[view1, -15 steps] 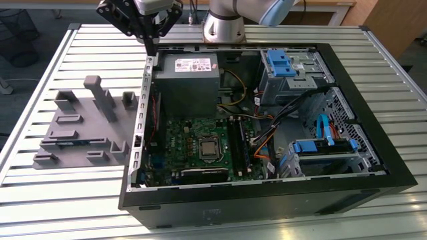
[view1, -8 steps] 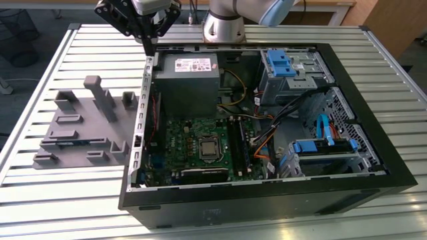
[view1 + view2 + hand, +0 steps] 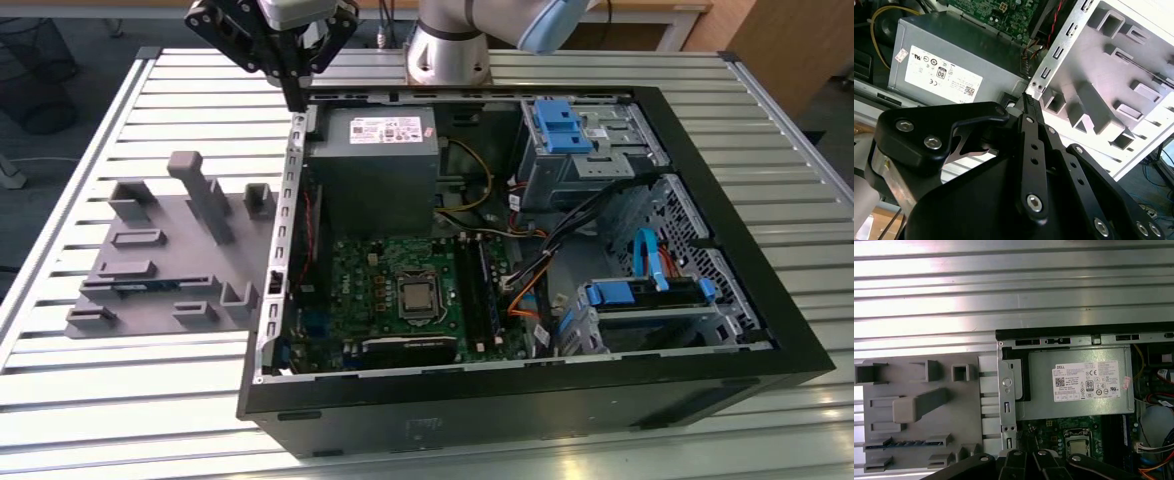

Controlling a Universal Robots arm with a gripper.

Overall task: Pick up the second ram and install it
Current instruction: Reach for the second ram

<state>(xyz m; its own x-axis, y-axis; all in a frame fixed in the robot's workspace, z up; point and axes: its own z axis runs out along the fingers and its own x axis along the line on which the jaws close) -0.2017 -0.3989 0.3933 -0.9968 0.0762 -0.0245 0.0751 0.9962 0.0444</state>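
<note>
1. The second ram [image 3: 899, 444], a thin dark-blue circuit-board stick, stands on its long edge in a narrow slot of the grey moulded plastic holder tray [image 3: 919, 405]. In the exterior view it shows as a faint blue line [image 3: 140, 284] in the tray [image 3: 160, 260].
2. Its long axis runs across the tray, along the exterior view's left-right. One end points at the side wall of the open black tower computer case [image 3: 534, 400], and the other points away from it.
3. That axis lies crosswise to the dark memory slots [image 3: 478, 285] on the green motherboard [image 3: 360, 280], which run from near to far in the exterior view.
4. The tray sits just beside the case, on the exterior view's left, and both rest on the slatted metal table [image 3: 134, 400].
5. The black gripper [image 3: 294, 98] hangs above the far corner of the case wall, between the tray and the grey metal power supply [image 3: 380, 150] with its white label. It is well apart from the ram.
6. In the second wrist view its fingers taper to a single tip [image 3: 1026, 97] (pressed together, with nothing visible between them). The first wrist view shows the gripper [image 3: 1029, 452] over the wall beside the power supply [image 3: 1079, 385].
</note>
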